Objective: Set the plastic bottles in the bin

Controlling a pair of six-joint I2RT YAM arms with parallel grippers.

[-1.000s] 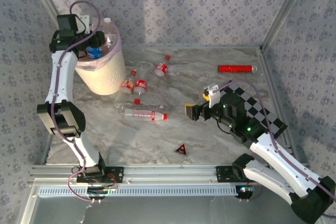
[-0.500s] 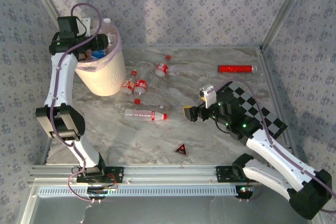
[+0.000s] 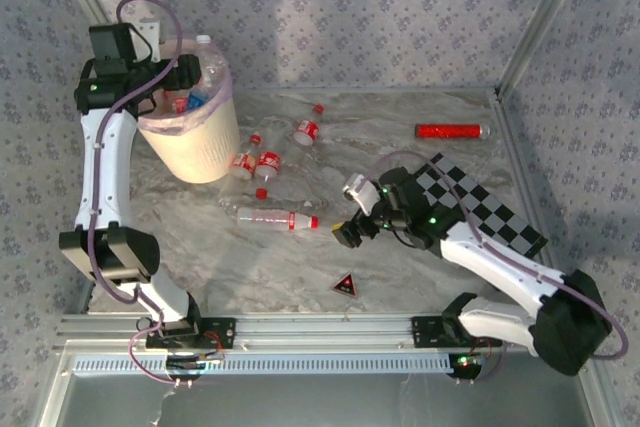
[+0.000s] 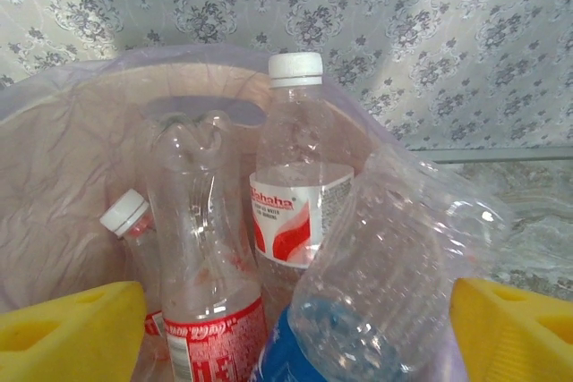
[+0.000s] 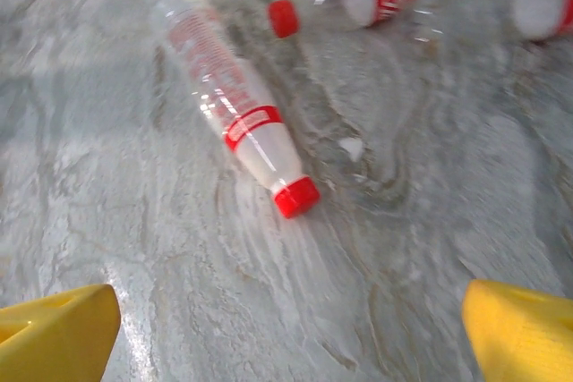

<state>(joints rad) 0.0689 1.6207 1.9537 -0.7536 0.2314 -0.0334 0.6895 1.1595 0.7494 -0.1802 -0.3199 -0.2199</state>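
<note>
The cream bin [image 3: 205,152] with its pink liner [image 4: 63,105] stands at the far left and holds several plastic bottles, among them a white-capped one [image 4: 294,194], a red-labelled one [image 4: 201,310] and a blue-labelled one [image 4: 394,292]. My left gripper [image 3: 186,80] hangs open over the bin's mouth. Its yellow fingers [image 4: 72,333] stand wide on either side of the blue-labelled bottle. My right gripper [image 3: 346,231] is open low over the table, just right of a long red-capped bottle [image 3: 277,217] [image 5: 235,109]. Three more bottles [image 3: 268,162] lie near the bin.
A slim red tube [image 3: 450,131] lies at the back right. A checkered board [image 3: 490,209] sits under the right arm, and a small dark triangle [image 3: 346,284] is near the front edge. Red caps [image 3: 261,192] sit on the bottles on the table. Patterned walls close in the table.
The left wrist has drawn back and up, and the blue-labelled bottle now lies in the bin between open fingers. The right gripper has swung left and lower towards the long bottle.
</note>
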